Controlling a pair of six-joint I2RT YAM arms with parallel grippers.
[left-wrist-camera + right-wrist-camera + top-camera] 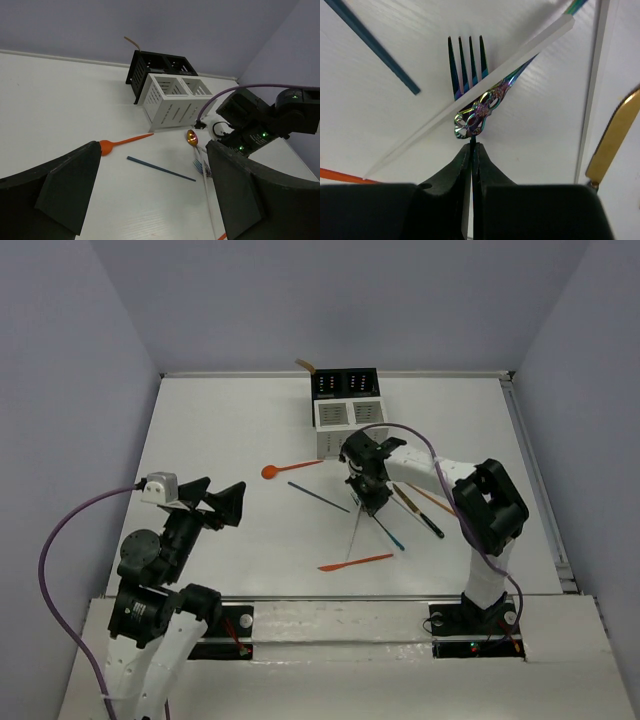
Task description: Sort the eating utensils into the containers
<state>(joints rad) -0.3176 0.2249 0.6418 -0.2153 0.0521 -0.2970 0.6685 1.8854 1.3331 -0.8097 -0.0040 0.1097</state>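
Nearest the arm bases and well short of the containers (345,412), the left end effector (220,495) hangs wide open with nothing in it. My guess is it's just parked out of the way. A bit closer to the containers, an orange knife (355,562) lies untouched on the bench (220,430).

Just in front of the containers, the right end effector (471,150) is down low. It's squeezed nearly shut on a thin dark sliver that looks like the handle of the fork (467,60).

A white chopstick (520,45) and a rainbow handle (477,112) lie across the fork, so going for its free end makes sense. An orange spoon (271,471) sits off the containers' front left corner.
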